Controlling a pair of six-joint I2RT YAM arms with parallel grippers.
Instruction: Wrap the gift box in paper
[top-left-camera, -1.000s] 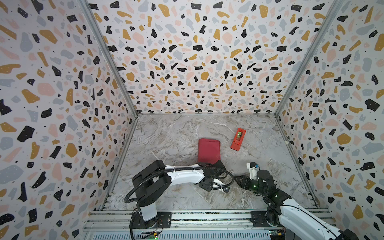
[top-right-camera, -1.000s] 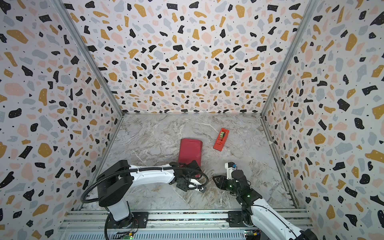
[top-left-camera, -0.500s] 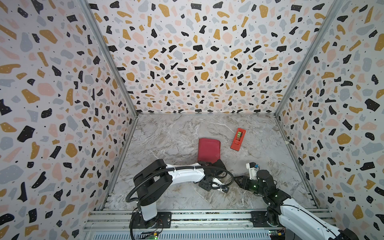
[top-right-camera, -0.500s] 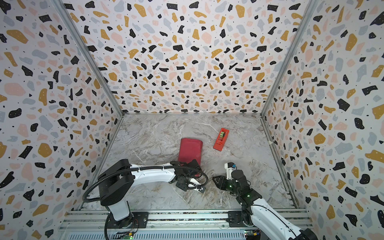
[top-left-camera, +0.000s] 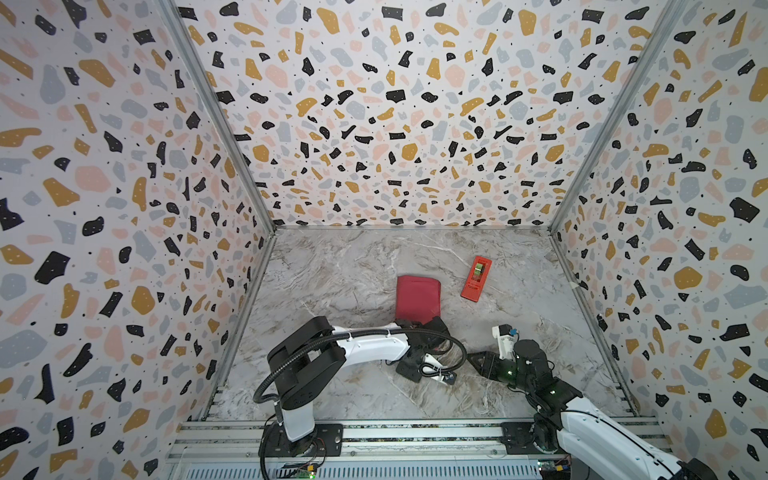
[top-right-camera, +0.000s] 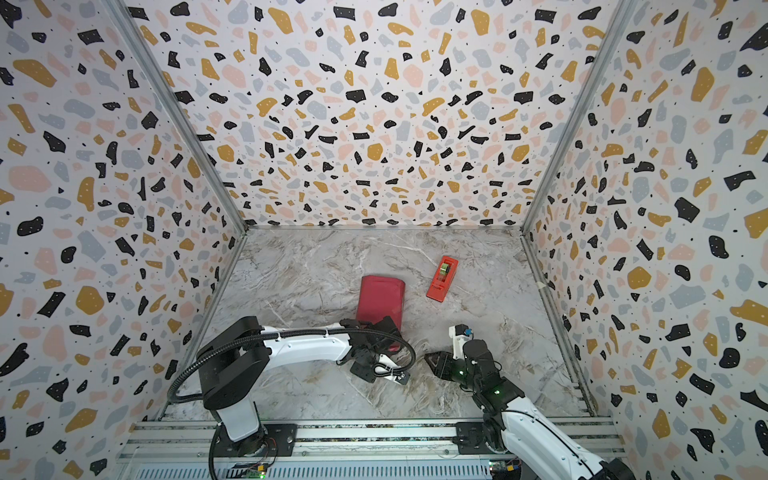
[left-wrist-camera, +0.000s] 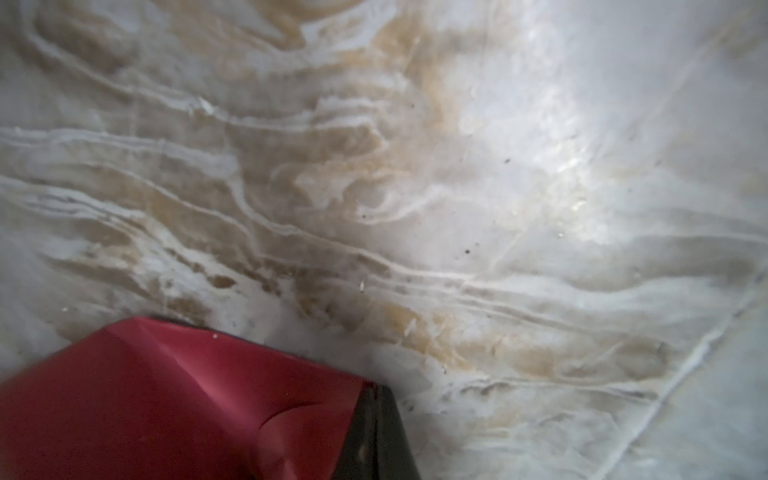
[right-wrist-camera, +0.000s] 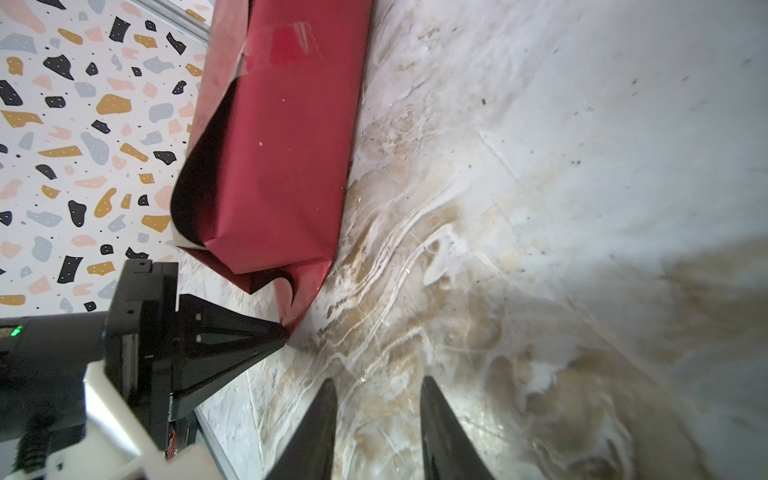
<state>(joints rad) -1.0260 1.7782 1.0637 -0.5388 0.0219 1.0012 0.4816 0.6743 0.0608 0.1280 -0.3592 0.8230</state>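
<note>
Pinching a loose corner flap of the paper (right-wrist-camera: 274, 166), the left gripper (right-wrist-camera: 283, 332) has its jaws pressed together on the sheet, tip low against the desk (top-left-camera: 353, 266). The left wrist view agrees: the red paper (left-wrist-camera: 166, 407) runs right up to a black finger (left-wrist-camera: 374, 436) and ends there.

The paper (top-left-camera: 417, 297) is folded into a flat boxy parcel, crimson side out, lying near the desk centre in both top views. The box is fully covered and cannot be seen. The parcel's near end is not closed: folds curl open and the dark maroon inner face shows. A clear tape (right-wrist-camera: 291, 41) strip sits on the parcel further along.

The left arm stretches low across from its base, with its wrist at the parcel's near edge.

The right gripper (right-wrist-camera: 378, 386) has its jaws apart with nothing between them. It is over bare desk, near the pinched flap but not touching the paper. In a top view the right gripper (top-left-camera: 473, 358) points left toward the left wrist.

The red-orange dispenser (top-left-camera: 476, 277) lies flat on the desk, right of the parcel and further back, apart from it. It is also visible in a top view (top-right-camera: 442, 278).
</note>
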